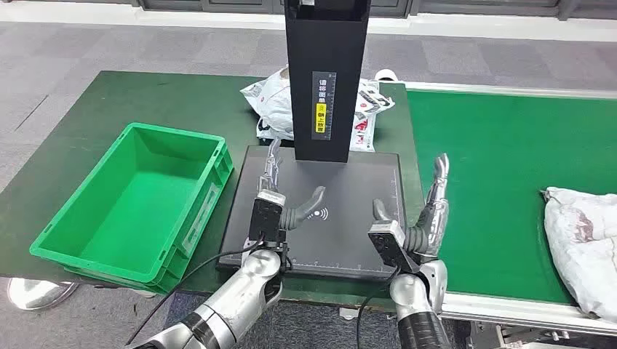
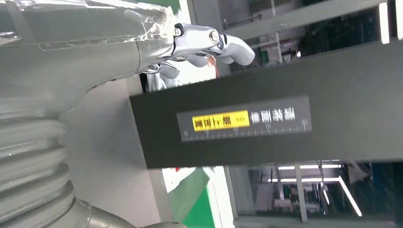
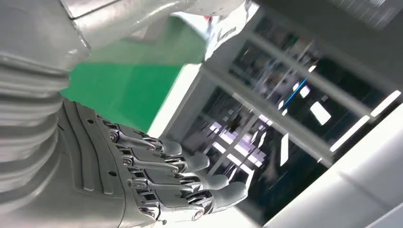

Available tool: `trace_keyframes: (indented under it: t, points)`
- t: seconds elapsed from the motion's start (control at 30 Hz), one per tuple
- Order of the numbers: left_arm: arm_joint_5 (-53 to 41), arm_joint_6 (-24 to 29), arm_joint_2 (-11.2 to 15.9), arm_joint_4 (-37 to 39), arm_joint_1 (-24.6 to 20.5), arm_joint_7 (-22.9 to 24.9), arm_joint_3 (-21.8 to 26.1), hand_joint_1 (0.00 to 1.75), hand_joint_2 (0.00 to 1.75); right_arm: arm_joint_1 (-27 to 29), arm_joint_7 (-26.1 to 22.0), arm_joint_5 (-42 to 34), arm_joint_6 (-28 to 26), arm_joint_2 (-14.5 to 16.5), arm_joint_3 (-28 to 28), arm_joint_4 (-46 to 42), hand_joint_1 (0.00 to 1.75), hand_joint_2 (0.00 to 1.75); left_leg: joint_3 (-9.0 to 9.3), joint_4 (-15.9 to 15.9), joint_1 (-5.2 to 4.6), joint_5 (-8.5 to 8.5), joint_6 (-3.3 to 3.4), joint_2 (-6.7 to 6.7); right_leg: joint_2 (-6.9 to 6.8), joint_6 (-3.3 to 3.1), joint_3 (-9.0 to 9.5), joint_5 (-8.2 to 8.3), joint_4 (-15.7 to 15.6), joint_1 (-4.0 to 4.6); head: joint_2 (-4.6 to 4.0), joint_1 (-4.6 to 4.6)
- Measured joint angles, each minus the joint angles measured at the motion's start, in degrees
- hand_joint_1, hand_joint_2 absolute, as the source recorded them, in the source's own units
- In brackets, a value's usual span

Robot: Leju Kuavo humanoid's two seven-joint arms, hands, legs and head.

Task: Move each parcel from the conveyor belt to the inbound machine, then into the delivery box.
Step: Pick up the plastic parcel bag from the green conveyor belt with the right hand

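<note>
In the head view a flat black scanner plate [image 1: 342,218], matt and square-cornered with a fine white ruler line along its near edge, is seen at the centre of the frame on a dark green table [image 1: 87,123]. From its far side a tall black rectangular column [image 1: 325,73] rises to the top of the frame, and a grey label with a yellow patch is stuck on its front face (the same label appears sideways in the left wrist view).

The left hand [image 1: 280,196] is held over the left part of the plate, fingers straight and spread, thumb angled towards the small white wireless mark; nothing is held in it. The right hand [image 1: 422,214] is raised at the plate's right edge, its jointed silver fingers [image 3: 190,178] extended side by side and its palm empty.

Behind the column, at upper centre, a crumpled white plastic parcel [image 1: 273,102] with red and black print is seen lying on the table. A second parcel [image 1: 582,233], wrinkled, pale and glossy, lies at the right edge of the frame on the smooth green conveyor belt [image 1: 495,167], well apart from both hands.

At the left of the frame a green plastic crate [image 1: 65,240] with ribbed walls and a thick rim is seen just beside the plate.
</note>
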Motion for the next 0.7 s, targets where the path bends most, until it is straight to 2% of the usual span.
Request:
trace_keyframes:
  t: [0.1,0.2,0.3,0.43,0.5,0.57,0.7]
  points:
    - [0.49,-1.76,0.29,0.66,-0.60,0.00,1.87,0.00,1.75,-0.35,0.01,2.26,0.00,-0.03,-3.19,0.02,0.00,1.75,0.00,0.00,0.00,0.01,0.00,0.00,-0.01,0.01,-0.01,0.01,0.00,0.00,0.00,-0.01]
    - [0.26,-3.51,0.62,2.81,-2.50,0.00,4.67,0.00,1.75,-1.13,0.01,9.14,0.00,-0.22,-9.34,0.12,0.00,1.75,0.00,0.01,0.00,0.02,0.01,0.00,-0.02,0.01,0.00,0.03,0.00,0.00,0.00,-0.02]
    - [-0.43,-4.38,0.84,4.82,-4.13,0.00,6.72,0.00,1.75,-2.16,0.14,17.54,0.00,-0.61,-17.38,0.39,0.00,1.75,0.00,0.03,-0.02,0.03,0.02,-0.02,-0.01,0.03,0.01,0.06,-0.01,-0.02,0.00,0.00]
    - [-1.20,-4.50,0.94,6.30,-5.19,0.00,8.07,0.00,1.75,-4.08,2.19,33.35,0.00,-1.21,-30.35,0.42,0.00,1.75,0.00,0.04,-0.05,0.02,0.04,-0.06,-0.05,0.04,0.02,0.06,-0.02,-0.04,0.00,-0.01]
    - [-1.36,-4.50,0.95,6.94,-5.38,0.00,8.55,0.00,1.75,-4.51,5.55,39.24,0.00,-1.62,-36.13,0.17,0.00,1.75,-0.02,0.05,-0.05,0.01,0.04,-0.11,-0.11,0.06,0.04,0.05,-0.03,-0.04,0.00,0.00]
    - [-1.39,-4.54,0.98,7.49,-5.40,0.00,9.10,0.00,1.75,-4.31,11.25,44.01,-0.01,-2.43,-40.06,-0.22,0.00,1.75,-0.02,0.04,-0.05,-0.02,0.07,-0.11,-0.12,0.07,0.05,0.04,-0.03,-0.04,0.00,0.00]
    - [-1.37,-5.16,1.11,8.05,-5.21,0.00,10.27,0.00,1.75,-2.09,27.96,49.67,-0.01,-5.30,-41.64,-0.45,0.00,1.75,-0.03,0.04,-0.05,-0.05,0.09,-0.10,-0.11,0.09,0.05,0.02,-0.05,-0.04,0.00,0.00]
